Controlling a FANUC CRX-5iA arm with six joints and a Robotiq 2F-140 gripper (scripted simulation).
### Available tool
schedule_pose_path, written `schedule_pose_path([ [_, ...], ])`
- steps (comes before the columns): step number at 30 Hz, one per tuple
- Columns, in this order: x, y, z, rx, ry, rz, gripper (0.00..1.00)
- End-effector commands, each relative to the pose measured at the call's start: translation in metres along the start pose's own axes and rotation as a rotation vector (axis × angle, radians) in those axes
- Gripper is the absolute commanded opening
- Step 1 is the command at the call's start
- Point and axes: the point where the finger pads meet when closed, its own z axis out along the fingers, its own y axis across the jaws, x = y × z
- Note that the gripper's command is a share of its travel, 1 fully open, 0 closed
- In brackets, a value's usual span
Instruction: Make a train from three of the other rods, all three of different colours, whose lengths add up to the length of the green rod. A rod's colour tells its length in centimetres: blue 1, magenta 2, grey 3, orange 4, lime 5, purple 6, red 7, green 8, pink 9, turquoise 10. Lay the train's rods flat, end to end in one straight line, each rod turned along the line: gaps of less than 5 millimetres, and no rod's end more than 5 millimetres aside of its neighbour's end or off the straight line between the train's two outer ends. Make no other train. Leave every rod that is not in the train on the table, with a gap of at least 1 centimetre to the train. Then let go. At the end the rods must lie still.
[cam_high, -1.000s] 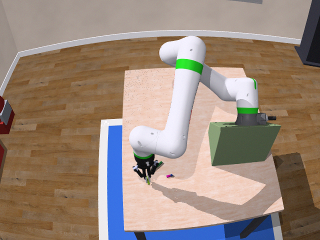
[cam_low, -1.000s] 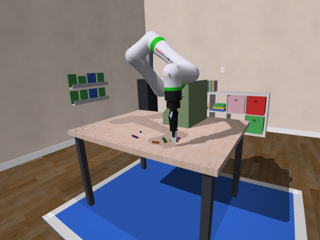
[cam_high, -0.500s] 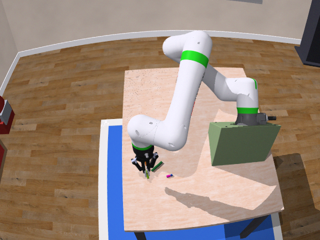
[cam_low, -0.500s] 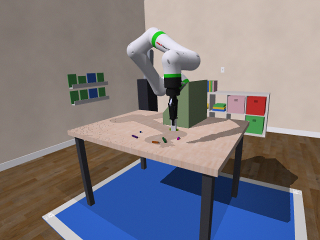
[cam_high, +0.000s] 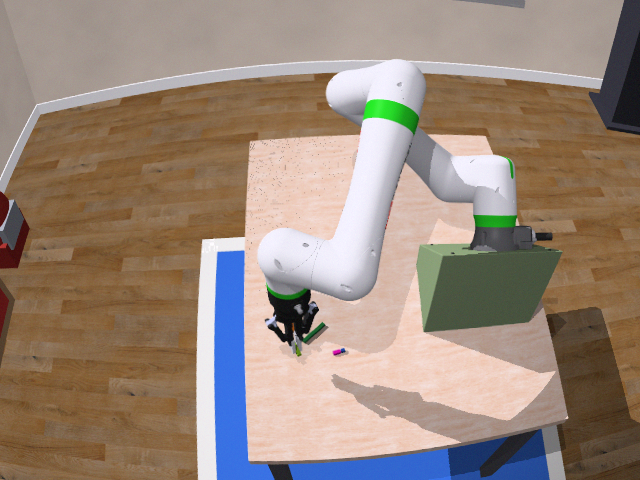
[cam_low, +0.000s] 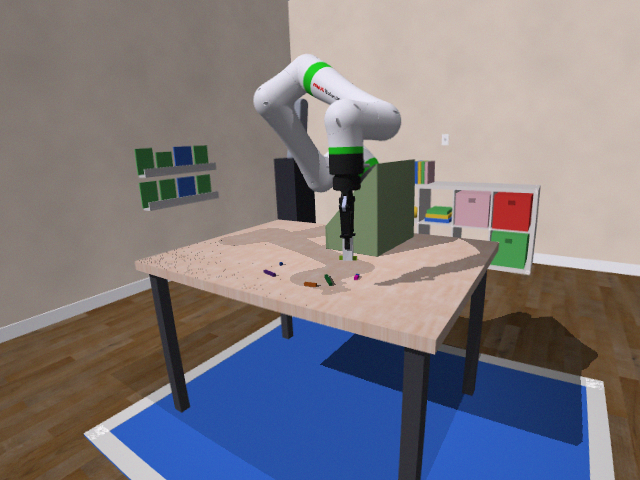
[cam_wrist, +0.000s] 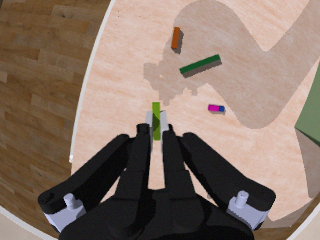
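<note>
My gripper (cam_high: 296, 346) (cam_low: 347, 253) (cam_wrist: 156, 120) is shut on the lime rod (cam_high: 298, 353) (cam_wrist: 156, 119) and holds it above the table (cam_high: 413, 387) (cam_low: 403, 310) (cam_wrist: 120, 60), near its left edge. The green rod (cam_high: 314, 332) (cam_low: 328, 279) (cam_wrist: 200, 64) lies flat just beside the gripper. The magenta rod (cam_high: 337, 351) (cam_low: 356, 276) (cam_wrist: 214, 108) lies a little further on, with a small blue piece (cam_high: 343, 350) at its end. The orange rod (cam_low: 310, 284) (cam_wrist: 176, 38), the purple rod (cam_low: 268, 272) and a small blue rod (cam_low: 280, 263) lie apart from these.
The arm's olive-green base box (cam_high: 485, 289) (cam_low: 387, 206) stands on the table's right side. The table's edge runs close to the gripper's left in the wrist view, with wooden floor below.
</note>
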Motion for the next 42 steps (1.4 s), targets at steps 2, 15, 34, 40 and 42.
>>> schedule_pose_path([
  [2,-0.001,0.009,-0.001,-0.001,-0.003,-0.198,0.03],
  [15,-0.002,0.028,-0.001,0.000,-0.003,-0.579,0.03],
  [34,-0.003,0.058,-0.001,0.001,-0.003,-1.140,0.03],
  [40,-0.003,0.067,-0.001,0.001,-0.003,-1.314,0.03],
  [42,-0.003,0.070,-0.001,0.001,-0.003,-1.367,0.03],
])
